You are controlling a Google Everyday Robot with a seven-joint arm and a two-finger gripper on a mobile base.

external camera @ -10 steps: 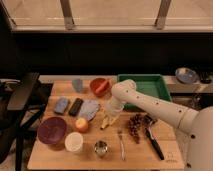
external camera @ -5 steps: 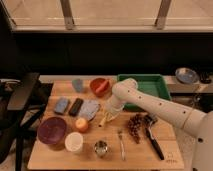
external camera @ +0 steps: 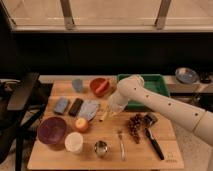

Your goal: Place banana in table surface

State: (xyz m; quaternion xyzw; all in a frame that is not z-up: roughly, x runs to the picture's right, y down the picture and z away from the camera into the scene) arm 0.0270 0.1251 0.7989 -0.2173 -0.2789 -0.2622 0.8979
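The pincer (external camera: pixel 113 108) sits right at the banana (external camera: pixel 104 116) over the table surface (external camera: pixel 140 155); whether it grips cannot be told.

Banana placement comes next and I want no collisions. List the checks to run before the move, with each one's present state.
1. Gripper located, low over the table surface by the green tray: ok.
2. Banana in view, just below-left of the gripper: ok.
3. Banana already resting on the wood or still held: cannot tell.
4. Bare wood between banana and grapes for landing: ok.
5. Clearance on the other side, with the round fruit and blue cloth close by: not ok, likely tight.
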